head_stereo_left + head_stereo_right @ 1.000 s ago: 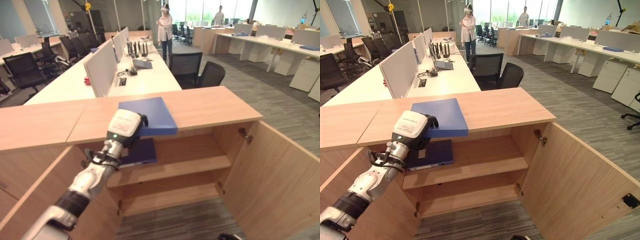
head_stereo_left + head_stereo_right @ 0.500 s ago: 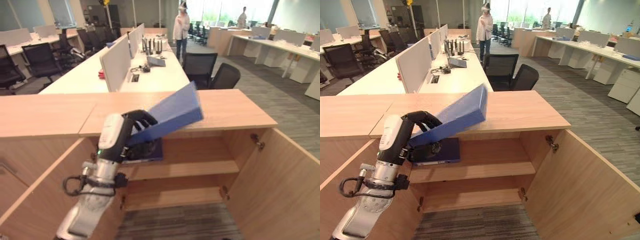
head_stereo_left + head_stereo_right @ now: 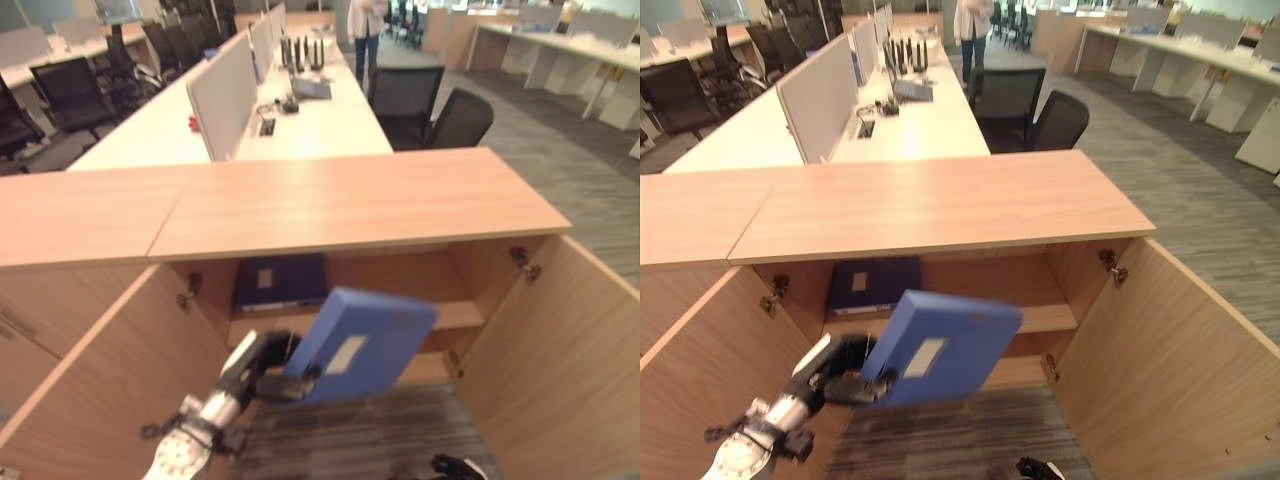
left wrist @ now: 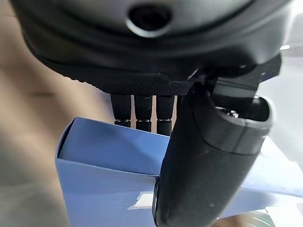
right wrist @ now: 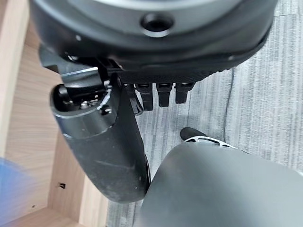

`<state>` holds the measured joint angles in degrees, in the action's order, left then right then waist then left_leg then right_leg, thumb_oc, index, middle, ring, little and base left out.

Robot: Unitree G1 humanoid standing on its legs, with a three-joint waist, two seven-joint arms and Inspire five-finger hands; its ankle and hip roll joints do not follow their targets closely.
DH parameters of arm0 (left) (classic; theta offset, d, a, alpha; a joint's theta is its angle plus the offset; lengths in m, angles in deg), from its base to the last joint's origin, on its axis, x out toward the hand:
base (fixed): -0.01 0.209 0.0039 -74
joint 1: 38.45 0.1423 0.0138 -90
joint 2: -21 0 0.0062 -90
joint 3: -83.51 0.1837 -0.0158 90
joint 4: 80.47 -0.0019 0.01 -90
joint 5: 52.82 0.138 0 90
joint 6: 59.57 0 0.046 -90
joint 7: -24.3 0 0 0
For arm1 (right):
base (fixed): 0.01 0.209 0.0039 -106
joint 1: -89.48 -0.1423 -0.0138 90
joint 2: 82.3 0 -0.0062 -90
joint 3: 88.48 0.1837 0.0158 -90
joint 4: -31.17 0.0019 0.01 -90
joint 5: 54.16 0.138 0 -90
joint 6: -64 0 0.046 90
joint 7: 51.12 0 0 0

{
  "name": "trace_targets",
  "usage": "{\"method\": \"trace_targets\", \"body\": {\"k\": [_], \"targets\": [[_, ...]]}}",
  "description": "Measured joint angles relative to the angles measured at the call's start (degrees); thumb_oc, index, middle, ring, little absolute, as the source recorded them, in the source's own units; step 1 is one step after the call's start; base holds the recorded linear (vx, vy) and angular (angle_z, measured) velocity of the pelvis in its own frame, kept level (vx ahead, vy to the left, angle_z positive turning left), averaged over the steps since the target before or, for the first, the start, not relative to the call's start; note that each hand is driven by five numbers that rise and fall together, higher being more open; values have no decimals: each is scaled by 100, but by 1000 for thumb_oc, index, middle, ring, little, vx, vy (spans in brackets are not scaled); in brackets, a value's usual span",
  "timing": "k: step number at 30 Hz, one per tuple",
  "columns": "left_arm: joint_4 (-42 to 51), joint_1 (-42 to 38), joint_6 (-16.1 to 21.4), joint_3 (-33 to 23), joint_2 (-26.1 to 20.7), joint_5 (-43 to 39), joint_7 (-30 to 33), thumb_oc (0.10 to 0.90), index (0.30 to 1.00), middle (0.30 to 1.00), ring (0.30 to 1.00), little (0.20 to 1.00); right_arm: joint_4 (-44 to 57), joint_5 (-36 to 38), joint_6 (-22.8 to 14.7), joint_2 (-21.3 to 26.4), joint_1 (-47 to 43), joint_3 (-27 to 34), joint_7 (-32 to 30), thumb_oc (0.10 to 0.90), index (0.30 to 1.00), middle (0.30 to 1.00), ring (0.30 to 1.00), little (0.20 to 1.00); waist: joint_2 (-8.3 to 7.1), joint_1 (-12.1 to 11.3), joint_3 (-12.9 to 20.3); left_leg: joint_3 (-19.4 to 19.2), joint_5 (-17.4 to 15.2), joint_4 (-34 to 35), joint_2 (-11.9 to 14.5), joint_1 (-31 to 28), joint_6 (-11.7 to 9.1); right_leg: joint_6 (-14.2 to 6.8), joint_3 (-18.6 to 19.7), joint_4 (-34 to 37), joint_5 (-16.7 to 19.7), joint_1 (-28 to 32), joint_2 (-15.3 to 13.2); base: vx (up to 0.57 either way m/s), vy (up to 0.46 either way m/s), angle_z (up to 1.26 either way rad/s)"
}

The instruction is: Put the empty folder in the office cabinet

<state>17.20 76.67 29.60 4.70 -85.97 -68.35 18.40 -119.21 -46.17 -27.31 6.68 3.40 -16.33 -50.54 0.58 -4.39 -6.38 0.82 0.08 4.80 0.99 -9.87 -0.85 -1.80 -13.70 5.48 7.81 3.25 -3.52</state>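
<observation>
My left hand (image 3: 262, 365) is shut on a light blue folder (image 3: 360, 345), gripping its left edge. The folder hangs tilted in the air in front of the open wooden cabinet (image 3: 350, 200), at about the height of its upper shelf (image 3: 455, 315). In the left wrist view the thumb (image 4: 208, 165) lies across the folder (image 4: 109, 156) and the fingers curl behind it. A darker blue folder (image 3: 280, 282) lies flat on the left of the upper shelf. My right hand (image 5: 102, 142) hangs idle above the carpet with relaxed fingers, holding nothing.
Both cabinet doors stand open: the left door (image 3: 100, 370) and the right door (image 3: 570, 340). Behind the cabinet runs a long white desk (image 3: 300, 120) with partitions, and two black chairs (image 3: 430, 110). A person (image 3: 365, 30) stands far back.
The left hand has carried the folder off the cabinet top and down in front of the open cabinet. The camera has tilted downward.
</observation>
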Motion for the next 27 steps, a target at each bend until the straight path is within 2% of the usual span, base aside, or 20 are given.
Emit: {"method": "trace_targets", "body": {"k": [3, 6, 8, 14, 19, 22, 27], "targets": [[-63, 204, -61, -12, -2, 17, -73, 400, 300, 300, 300, 300, -3, -9, 11, -9, -11, -85, 12, 800, 900, 900, 900, 900, -4, -151, -12, 97, 36, -19, -9, -9, -21, -4, -88, 0, -34, 51, -14, -4, 5, 16], [-142, 81, 31, -34, 1, 270, -66, 400, 300, 300, 300, 300, -140, -114, 61, -101, -269, -258, 12, 800, 900, 900, 900, 900, 5, -342, -13, 114, 37, 1, -17, -37, -16, -23, -119, 0, -55, 133, -28, 14, 13, 7], [-270, -79, 88, -30, -10, 502, -98, 400, 300, 300, 300, 300, -184, -125, 147, -177, -447, -348, 18, 800, 900, 900, 900, 900, -6, -336, -4, 119, 16, 2, -13, -36, -24, -23, -125, -1, -58, 129, -25, 0, 0, 0], [-283, 67, 117, -52, -233, 925, -235, 400, 300, 300, 300, 300, 1050, -399, 226, -103, -128, -556, 87, 800, 900, 900, 900, 900, 41, -336, 4, 116, 11, 2, -15, -34, -28, -23, -118, -1, -57, 123, -26, 0, 0, 0], [-280, 57, 127, -22, -291, 848, -385, 400, 300, 300, 300, 300, 2533, -1146, 309, 563, -12, -722, 53, 800, 900, 900, 900, 900, 53, -309, -1, 114, 14, 3, -19, -26, -24, -23, -116, -1, -57, 115, -30, 0, 0, 0], [-85, 17, 281, -111, -525, 546, -334, 400, 300, 300, 300, 300, 3162, -1461, 253, 993, -106, -689, -75, 800, 900, 900, 900, 900, 52, -301, 5, 114, 20, 2, -8, -35, -23, -23, -116, -1, -56, 121, -20, 0, 0, 0], [121, -34, 359, -238, -674, 464, -326, 400, 300, 300, 300, 300, 3279, -1478, 248, 1012, -289, -666, -213, 800, 900, 900, 900, 900, 106, -264, 8, 105, 19, 1, -10, -33, -23, -23, -107, -1, -57, 115, -19, 0, 0, 0]]}}
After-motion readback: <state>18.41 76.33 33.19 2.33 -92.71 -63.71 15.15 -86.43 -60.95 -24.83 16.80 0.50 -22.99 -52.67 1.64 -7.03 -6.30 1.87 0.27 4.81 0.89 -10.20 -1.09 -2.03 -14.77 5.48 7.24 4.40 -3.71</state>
